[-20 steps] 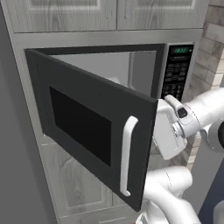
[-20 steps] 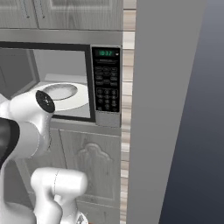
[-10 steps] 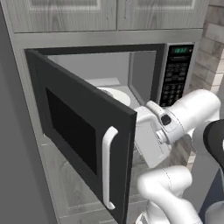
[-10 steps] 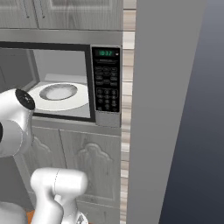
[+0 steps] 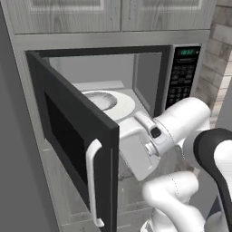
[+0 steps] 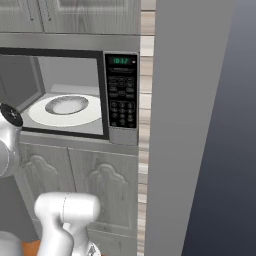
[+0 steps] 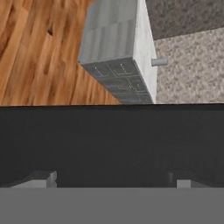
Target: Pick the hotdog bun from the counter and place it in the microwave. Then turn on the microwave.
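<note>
One microwave sits built into grey cabinetry, its single door swung out toward the left base camera, with one white vertical handle near the door's free edge. Inside, one white round turntable lies on the cavity floor, with a shallow grey dished centre; nothing rests on it. One black keypad with one green display at its top stands at the right side of the cavity opening.

The white arm reaches across below the open cavity, its wrist just beside the door's free edge. The hand looks at a dark flat face close in front of it; two finger tips show low in the hand view, set far apart, so the hand stands wide open with nothing between them. Beyond the dark face lie wooden floor and one grey cabinet block with one small knob.

A small orange patch shows at the bottom left corner of the right base view, beside the arm's lower link; whether it is the hotdog bun cannot be told.
</note>
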Robot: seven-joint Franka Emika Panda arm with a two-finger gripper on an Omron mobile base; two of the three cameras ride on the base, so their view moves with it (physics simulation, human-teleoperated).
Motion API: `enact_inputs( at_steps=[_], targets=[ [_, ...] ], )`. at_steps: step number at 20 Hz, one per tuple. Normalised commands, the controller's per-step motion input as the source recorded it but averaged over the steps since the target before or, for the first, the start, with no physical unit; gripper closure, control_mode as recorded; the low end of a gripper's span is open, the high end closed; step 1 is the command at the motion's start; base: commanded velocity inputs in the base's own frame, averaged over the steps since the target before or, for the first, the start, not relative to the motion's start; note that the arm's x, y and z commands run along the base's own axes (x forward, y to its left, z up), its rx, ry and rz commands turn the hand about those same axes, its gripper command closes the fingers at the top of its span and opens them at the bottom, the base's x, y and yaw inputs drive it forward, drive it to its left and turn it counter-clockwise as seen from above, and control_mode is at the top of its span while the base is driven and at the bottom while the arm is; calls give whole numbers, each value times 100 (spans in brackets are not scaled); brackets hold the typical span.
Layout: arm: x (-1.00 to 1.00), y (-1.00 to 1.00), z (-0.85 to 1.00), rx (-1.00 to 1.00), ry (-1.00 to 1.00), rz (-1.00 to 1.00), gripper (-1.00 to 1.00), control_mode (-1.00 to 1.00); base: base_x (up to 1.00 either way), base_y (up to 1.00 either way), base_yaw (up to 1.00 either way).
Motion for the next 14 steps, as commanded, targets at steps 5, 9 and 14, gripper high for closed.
enact_inputs(
  at_steps=[5,9,14],
  targets=[
    [0,24,-9,4,-8,0,-100,-100,0,0,0],
    [0,28,-17,0,-7,0,-100,-100,0,0,0],
    [0,27,-16,1,-6,0,-100,-100,0,0,0]
  ],
)
